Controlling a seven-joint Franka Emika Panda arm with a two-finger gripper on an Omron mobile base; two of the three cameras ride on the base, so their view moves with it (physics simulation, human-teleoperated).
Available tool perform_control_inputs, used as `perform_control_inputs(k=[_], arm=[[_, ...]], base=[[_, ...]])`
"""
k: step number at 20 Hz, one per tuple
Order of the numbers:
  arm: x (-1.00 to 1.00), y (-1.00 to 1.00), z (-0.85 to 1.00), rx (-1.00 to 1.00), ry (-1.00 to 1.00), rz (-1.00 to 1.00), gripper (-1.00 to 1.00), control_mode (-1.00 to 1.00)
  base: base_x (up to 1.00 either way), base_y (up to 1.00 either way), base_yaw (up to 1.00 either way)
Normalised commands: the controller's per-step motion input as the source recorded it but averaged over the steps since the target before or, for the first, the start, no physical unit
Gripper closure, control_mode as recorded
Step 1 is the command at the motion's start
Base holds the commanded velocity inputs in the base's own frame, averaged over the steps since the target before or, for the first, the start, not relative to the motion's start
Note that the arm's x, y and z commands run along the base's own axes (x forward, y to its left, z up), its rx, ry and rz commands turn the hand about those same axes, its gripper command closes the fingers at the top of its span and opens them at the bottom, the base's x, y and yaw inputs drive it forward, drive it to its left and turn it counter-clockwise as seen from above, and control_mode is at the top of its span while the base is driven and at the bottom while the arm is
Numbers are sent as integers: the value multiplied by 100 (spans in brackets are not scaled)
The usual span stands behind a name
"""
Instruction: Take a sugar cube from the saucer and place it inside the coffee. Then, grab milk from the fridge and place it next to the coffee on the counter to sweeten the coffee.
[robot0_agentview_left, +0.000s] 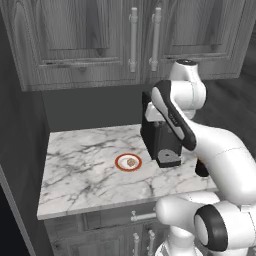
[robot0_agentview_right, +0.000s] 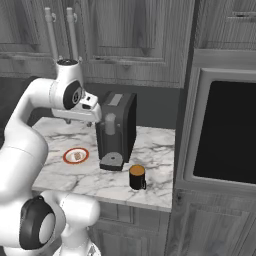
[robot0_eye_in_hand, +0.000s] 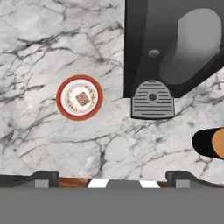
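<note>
- Left base view: a white marble counter (robot0_agentview_left: 85, 170) with grey veins runs over dark grey drawers, with grey wood-grain cabinets (robot0_agentview_left: 95, 40) above it and a dark wall behind. The saucer (robot0_agentview_left: 128, 162), white with an orange-red rim, sits near the middle of the counter and carries the tan sugar cube (robot0_agentview_left: 130, 162). Just to its right stands the black coffee machine (robot0_agentview_left: 159, 137), partly hidden by the white arm, which rises from the lower right and bends over the machine. A sliver of the dark coffee mug (robot0_agentview_left: 201, 169) peeks out behind the forearm.
- Right base view: the counter ends against a tall cabinet holding a dark built-in oven (robot0_agentview_right: 227, 132). The coffee stands on the marble near the front edge, just right of the machine's drip tray (robot0_agentview_right: 112, 161); the saucer lies to the machine's left, apart from it. The arm's wrist hangs above the counter between saucer and machine.
- Hand view: looking straight down. The gripper (robot0_eye_in_hand: 111, 177) hovers high over the marble, its two dark fingertips (robot0_eye_in_hand: 43, 177) spread wide apart, holding nothing and touching nothing. The sugar cube rests in the centre of the saucer.
</note>
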Motion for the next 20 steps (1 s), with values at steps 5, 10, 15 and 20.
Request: perform_control_inputs(k=[5, 10, 15, 20], arm=[[-8, 60, -58, -2, 10, 1, -100, -100], [1, 43, -75, -6, 15, 0, -100, -100], [14, 27, -70, -11, 18, 9, -100, -100], [20, 22, -49, -4, 4, 4, -100, -100]], base=[[0, 0, 0], [0, 0, 0], [0, 0, 0], [0, 0, 0]])
